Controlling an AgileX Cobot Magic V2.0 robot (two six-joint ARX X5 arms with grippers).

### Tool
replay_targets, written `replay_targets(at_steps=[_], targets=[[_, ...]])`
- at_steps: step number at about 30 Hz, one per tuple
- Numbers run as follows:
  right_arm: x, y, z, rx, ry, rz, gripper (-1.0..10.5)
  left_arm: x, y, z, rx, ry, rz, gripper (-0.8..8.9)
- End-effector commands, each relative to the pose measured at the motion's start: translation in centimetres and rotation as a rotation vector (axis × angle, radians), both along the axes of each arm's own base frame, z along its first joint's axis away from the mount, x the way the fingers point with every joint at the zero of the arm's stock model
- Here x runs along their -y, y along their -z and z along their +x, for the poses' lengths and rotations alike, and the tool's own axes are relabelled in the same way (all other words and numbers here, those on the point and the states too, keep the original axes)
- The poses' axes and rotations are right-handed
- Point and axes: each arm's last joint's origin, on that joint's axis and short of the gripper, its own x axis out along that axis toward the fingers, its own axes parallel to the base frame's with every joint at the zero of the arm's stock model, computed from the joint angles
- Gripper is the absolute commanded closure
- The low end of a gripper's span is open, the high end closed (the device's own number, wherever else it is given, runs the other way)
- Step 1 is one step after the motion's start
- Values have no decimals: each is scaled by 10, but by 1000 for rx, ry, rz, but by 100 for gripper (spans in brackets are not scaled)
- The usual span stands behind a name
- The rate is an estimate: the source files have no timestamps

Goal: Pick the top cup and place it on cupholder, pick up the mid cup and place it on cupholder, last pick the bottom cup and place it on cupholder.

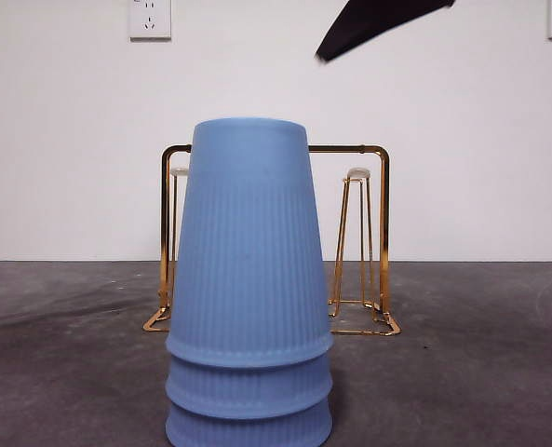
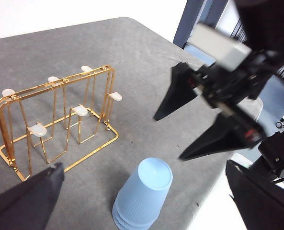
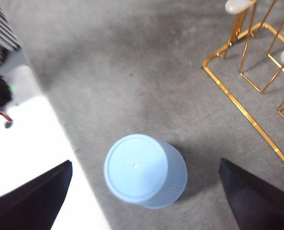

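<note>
hovering right gripper (image 2: 189, 124) spread wide above blue cup stack (image 3: 144, 170); cupholder (image 1: 373, 242) behind; no writing legible.

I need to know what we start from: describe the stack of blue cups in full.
The stack of blue cups is three pale blue, matte, plastic-looking cups nested upside down, flat bases up, with fine vertical ribs and a smooth band near each rim. It stands upright on the grey table, in front of the gold cupholder and apart from it. No gripper touches it; the right gripper hovers open above it.
</note>
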Motion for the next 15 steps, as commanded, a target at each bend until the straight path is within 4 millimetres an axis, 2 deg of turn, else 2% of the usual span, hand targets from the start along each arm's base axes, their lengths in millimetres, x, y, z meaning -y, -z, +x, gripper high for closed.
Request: replay_targets(at_steps=[1,15], targets=[[-15,3,4,-1,-2,-26,455,-1,-5,-5,20,12,-10,284],[-51,47,14,-89,-40,-176,455,-2,-5,-9,17,21,-9,284]])
